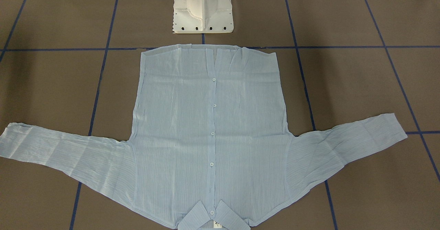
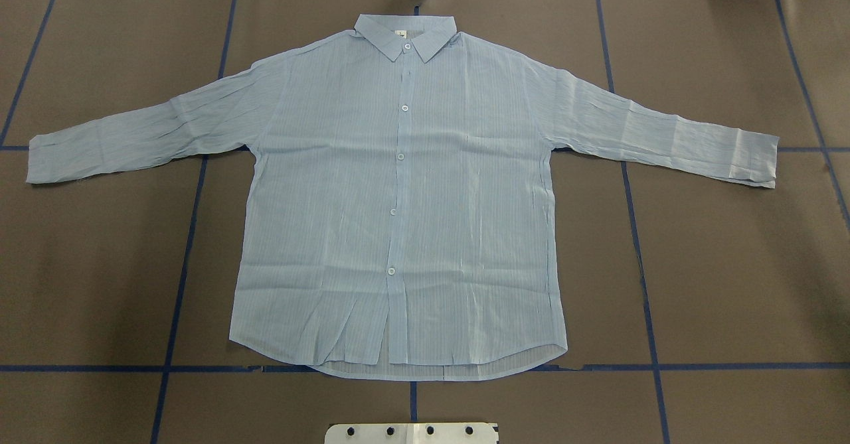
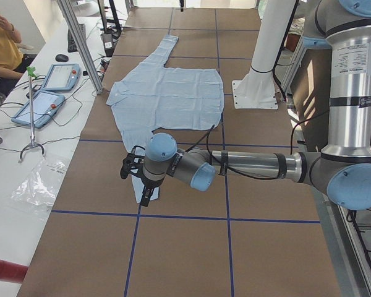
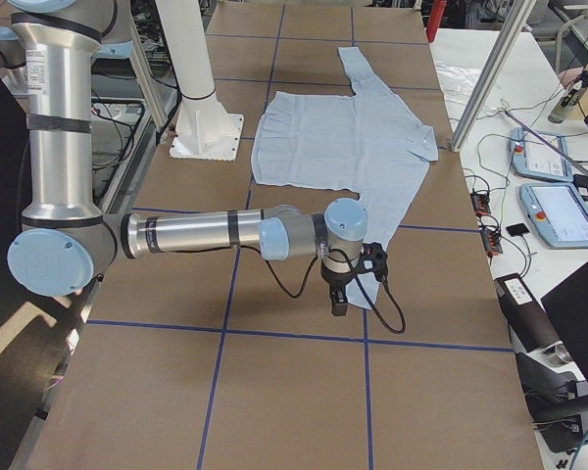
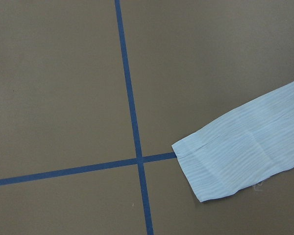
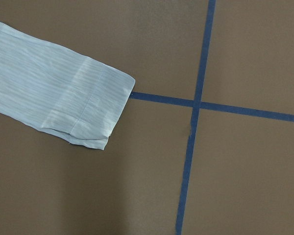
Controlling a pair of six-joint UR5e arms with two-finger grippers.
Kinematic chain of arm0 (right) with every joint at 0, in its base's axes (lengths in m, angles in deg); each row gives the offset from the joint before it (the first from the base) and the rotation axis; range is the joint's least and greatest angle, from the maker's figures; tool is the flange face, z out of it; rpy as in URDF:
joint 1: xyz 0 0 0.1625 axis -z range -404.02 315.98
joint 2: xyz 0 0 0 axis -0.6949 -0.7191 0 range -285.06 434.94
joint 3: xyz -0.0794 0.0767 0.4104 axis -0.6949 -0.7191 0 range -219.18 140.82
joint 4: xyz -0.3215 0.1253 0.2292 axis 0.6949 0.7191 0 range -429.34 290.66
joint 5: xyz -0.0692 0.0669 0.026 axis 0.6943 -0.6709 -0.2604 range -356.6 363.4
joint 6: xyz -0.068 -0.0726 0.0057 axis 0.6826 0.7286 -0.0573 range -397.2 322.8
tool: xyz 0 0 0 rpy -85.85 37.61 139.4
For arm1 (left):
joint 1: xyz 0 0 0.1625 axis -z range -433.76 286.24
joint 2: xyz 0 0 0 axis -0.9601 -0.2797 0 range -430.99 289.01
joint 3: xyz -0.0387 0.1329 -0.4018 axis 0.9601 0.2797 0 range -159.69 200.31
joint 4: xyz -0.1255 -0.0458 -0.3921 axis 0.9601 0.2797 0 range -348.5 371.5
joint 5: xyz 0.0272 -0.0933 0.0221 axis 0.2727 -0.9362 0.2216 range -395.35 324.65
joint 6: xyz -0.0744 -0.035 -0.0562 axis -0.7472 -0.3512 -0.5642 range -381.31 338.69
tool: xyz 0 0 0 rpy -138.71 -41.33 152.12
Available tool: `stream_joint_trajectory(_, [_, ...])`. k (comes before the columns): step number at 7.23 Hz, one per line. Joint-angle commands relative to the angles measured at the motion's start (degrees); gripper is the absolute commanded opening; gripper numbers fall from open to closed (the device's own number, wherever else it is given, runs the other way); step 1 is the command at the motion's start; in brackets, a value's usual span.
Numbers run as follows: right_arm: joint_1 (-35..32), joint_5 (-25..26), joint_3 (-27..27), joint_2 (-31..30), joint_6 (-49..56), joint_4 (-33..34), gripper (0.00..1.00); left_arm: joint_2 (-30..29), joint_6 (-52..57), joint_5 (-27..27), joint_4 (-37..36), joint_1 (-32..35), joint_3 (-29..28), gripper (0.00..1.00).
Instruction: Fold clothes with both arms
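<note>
The pale-blue shirt [image 2: 398, 198] lies flat and front up on the brown table, buttoned, both sleeves spread wide, its collar [image 2: 406, 36] at the far edge from the robot. My left gripper [image 3: 140, 184] hangs well above the left sleeve's end, and the left wrist view shows that cuff [image 5: 235, 159] with no fingers in frame. My right gripper [image 4: 339, 294] hangs well above the table by the right sleeve's end, whose cuff [image 6: 90, 110] fills the right wrist view's left side. Both grippers show only in the side views, so I cannot tell whether they are open or shut.
The white pedestal base [image 1: 202, 11] stands just behind the shirt's hem. Blue tape lines [image 2: 189, 231] cross the table cover. A side bench holds tablets [image 3: 46, 105] and cables, with a seated person [image 3: 3, 43] beside it.
</note>
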Motion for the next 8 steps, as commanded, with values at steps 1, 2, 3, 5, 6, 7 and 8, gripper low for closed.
stream_joint_trajectory(1, [0.6,-0.3,-2.2,0.1,-0.5,-2.1,1.00,0.0,0.1,-1.0,0.3,-0.1,-0.1,1.00])
stream_joint_trajectory(2, [2.5,0.0,-1.9,1.1,-0.5,-2.3,1.00,-0.1,-0.2,-3.3,0.3,-0.3,-0.1,1.00])
stream_joint_trajectory(3, [2.9,0.1,-2.6,2.6,-1.0,-2.2,1.00,0.0,-0.1,-6.8,0.6,-0.3,0.2,1.00])
stream_joint_trajectory(5, [5.3,0.3,-9.2,7.3,-0.9,-4.3,1.00,-0.1,-0.1,-6.6,0.6,-0.5,-0.2,1.00])
stream_joint_trajectory(6, [5.7,0.3,-18.3,11.2,-1.1,-11.7,0.99,-0.2,-1.3,-6.7,0.5,-0.5,-0.4,1.00])
stream_joint_trajectory(7, [5.7,0.3,-23.7,14.3,-5.0,-17.0,0.98,0.0,-2.9,-7.3,0.6,-0.3,-0.4,1.00])
stream_joint_trajectory(8, [7.5,0.6,-25.2,14.4,-7.1,-18.4,0.98,0.0,-3.5,-6.8,0.5,-0.3,0.2,1.00])
